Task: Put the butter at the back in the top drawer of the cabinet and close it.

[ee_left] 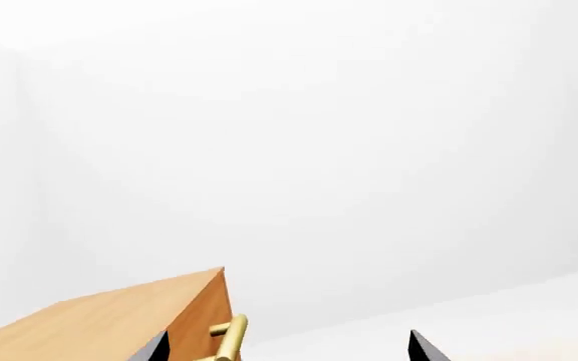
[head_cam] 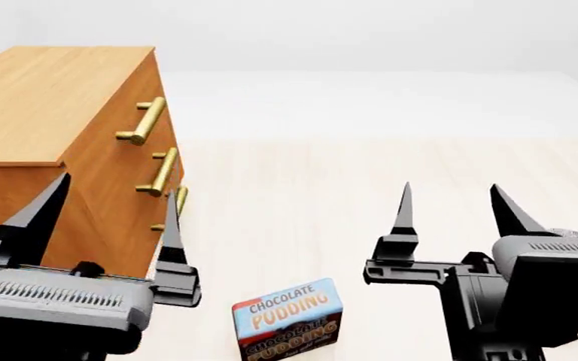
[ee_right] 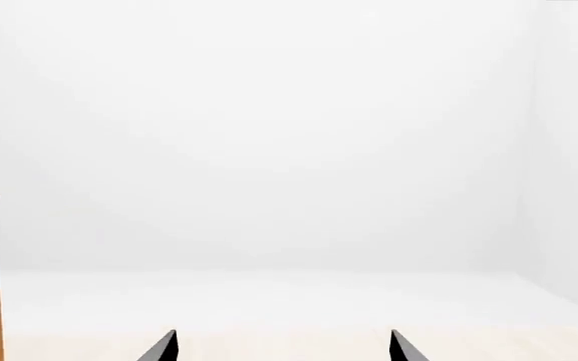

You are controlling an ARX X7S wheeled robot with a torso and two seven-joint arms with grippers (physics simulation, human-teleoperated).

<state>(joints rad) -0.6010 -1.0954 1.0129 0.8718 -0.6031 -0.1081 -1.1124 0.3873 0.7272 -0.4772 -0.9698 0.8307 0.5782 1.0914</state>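
Two grippers, left gripper [head_cam: 114,218] and right gripper [head_cam: 457,207], hang with jaws spread wide and empty. The top drawer [head_cam: 129,113] sits shut ahead of the left jaws, its stiff brass handle [head_cam: 145,120] the likely hold. The butter is not visible, though such a small carton should be light and rigid.

Light-brown wood cabinet [head_cam: 58,113] w/ brass handles, blue-brown pudding box [head_cam: 289,320], black grippers, pale floor [head_cam: 369,195]

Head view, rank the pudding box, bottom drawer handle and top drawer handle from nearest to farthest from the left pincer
From the left pincer:
1. Bottom drawer handle, right beside its inner fingertip.
2. Pudding box, on the floor toward the right arm.
3. Top drawer handle, highest on the cabinet.
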